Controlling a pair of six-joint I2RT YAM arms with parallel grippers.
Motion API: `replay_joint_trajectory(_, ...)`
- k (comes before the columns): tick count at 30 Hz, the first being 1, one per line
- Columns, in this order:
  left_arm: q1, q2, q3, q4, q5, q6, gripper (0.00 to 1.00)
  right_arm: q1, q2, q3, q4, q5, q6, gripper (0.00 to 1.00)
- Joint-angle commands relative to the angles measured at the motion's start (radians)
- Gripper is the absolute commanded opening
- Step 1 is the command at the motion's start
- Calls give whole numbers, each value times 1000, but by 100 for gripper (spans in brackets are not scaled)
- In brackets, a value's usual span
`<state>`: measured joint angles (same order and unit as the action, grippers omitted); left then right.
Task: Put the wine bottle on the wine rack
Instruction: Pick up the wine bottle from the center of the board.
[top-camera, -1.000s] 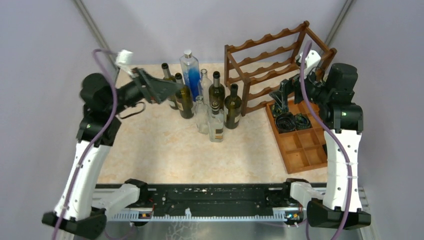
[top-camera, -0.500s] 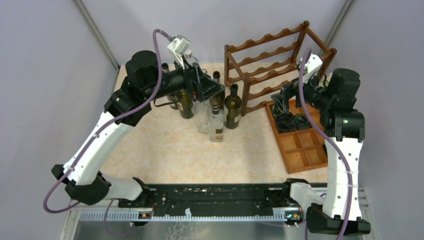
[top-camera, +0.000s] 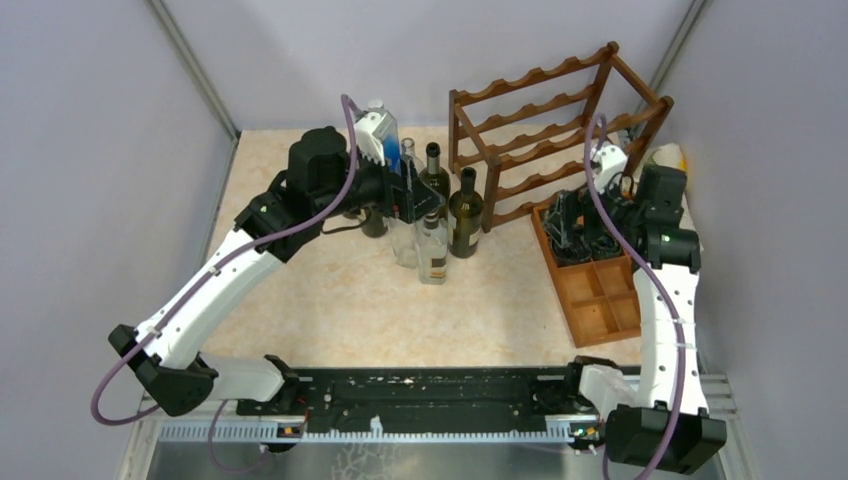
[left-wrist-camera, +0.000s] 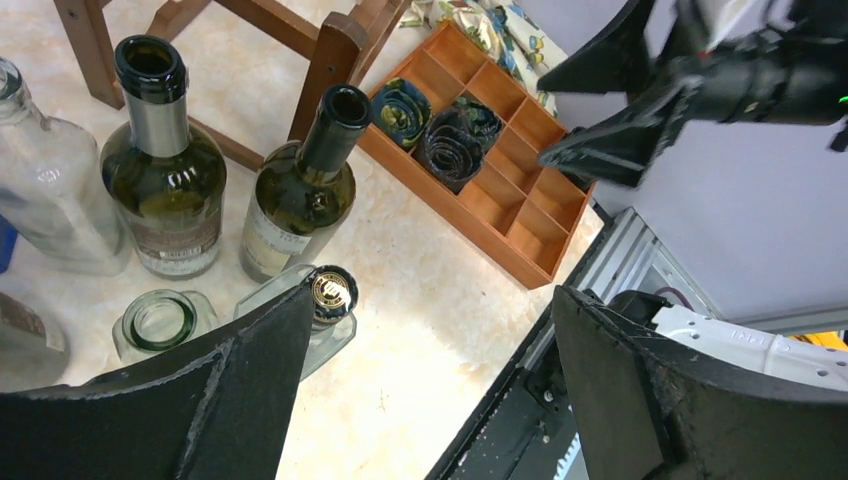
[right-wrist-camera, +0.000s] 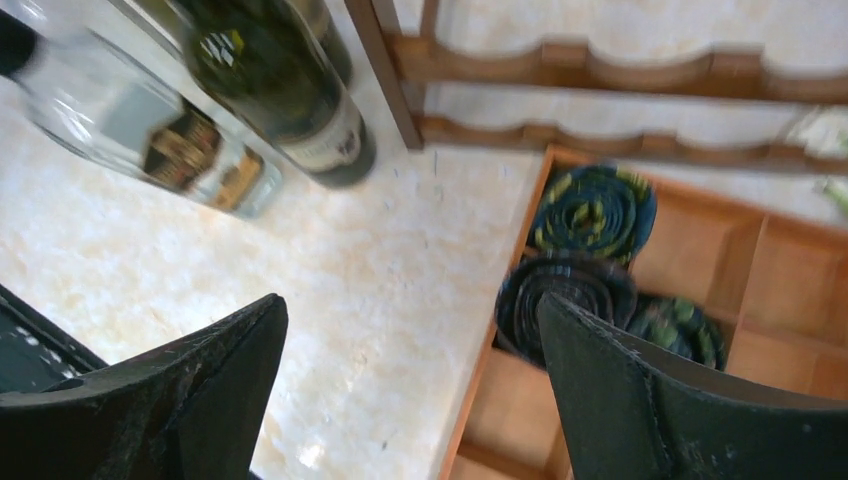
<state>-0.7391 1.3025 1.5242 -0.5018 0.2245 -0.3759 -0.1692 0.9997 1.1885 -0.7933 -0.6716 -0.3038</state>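
Note:
The dark reddish-brown wine rack (top-camera: 555, 130) stands at the back right, with nothing on its wavy rails. Several bottles stand upright left of it. Two dark green wine bottles (top-camera: 465, 212) (top-camera: 433, 178) are nearest the rack; in the left wrist view they show with open necks (left-wrist-camera: 300, 200) (left-wrist-camera: 165, 180). My left gripper (top-camera: 428, 200) hangs open over the bottle cluster (left-wrist-camera: 432, 300), its left finger beside a clear bottle's black and gold cap (left-wrist-camera: 330, 292). My right gripper (top-camera: 562, 222) is open and empty over the table and the tray's edge (right-wrist-camera: 412, 305).
A flat wooden compartment tray (top-camera: 600, 310) lies right of the bottles, with rolled dark cloths (right-wrist-camera: 595, 210) in its far compartments. A tall clear bottle with blue liquid (top-camera: 385, 150) stands behind the cluster. Patterned cloth (top-camera: 668, 155) lies behind the tray. Grey walls close both sides.
My left arm swung from the far left to over the bottle cluster and dropped lower. My right arm shifted slightly forward and down over the tray. Both grippers stayed open.

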Motion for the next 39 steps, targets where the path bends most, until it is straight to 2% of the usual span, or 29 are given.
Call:
replay_joint_trajectory(1, -2, -51, -56, 176, -3, 3, 95, -13, -22, -111, 16, 135, -79, 92)
replay_joint_trajectory(5, -2, -48, -91, 242, -3, -3, 95, -13, 13, -205, 6, 232, -127, 84)
replay_joint_trajectory(8, -2, -33, -99, 256, 2, -6, 95, -13, 44, -270, 14, 245, -143, 74)
replay_joint_trajectory(12, -2, -29, -123, 293, 16, -27, 95, -13, 67, -361, 93, 271, -134, 60)
replay_joint_trajectory(16, -2, -38, -151, 323, 21, -44, 95, -12, 113, -418, 193, 310, -105, 50)
replay_joint_trajectory(24, -2, -62, -186, 327, 0, -47, 95, -3, 216, -429, 312, 323, -119, 49)
replay_joint_trajectory(29, -2, -71, -206, 336, -2, -55, 95, 49, 319, -430, 322, 326, -144, 46)
replay_joint_trajectory(37, -2, -93, -233, 337, -16, -57, 95, 59, 357, -455, 350, 317, -241, 47)
replay_joint_trajectory(39, -2, -90, -234, 339, -14, -58, 95, 59, 388, -457, 345, 329, -247, 45)
